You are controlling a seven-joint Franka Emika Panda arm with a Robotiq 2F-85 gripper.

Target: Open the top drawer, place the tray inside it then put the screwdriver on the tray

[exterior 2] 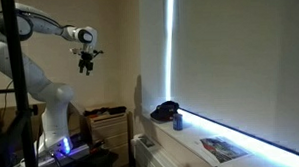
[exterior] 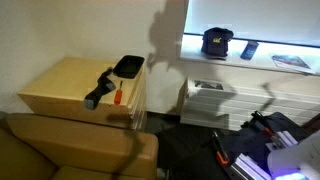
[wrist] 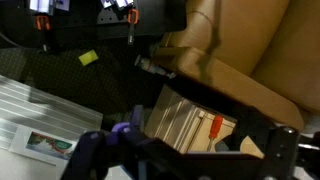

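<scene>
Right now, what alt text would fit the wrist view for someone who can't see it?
Looking down past the blurred dark end effector onto a pale wooden cabinet with an orange-handled screwdriver on top. A tan couch fills the upper right; a white slatted unit lies lower left.

The cabinet (exterior: 55,88) is pale, smooth, matt wood. The tray (exterior: 129,66) looks like black plastic, and the couch (exterior: 70,150) like tan leather.

room dim. daylight leaks round the blind (exterior 2: 239,60), blown out in a vertical strip and along the sill (exterior: 250,42) in both exterior views. soft arm shadow on the wall (exterior: 165,30). wrist view murky; gripper (wrist: 185,150) near the lens blurred. all frames coarse.
</scene>
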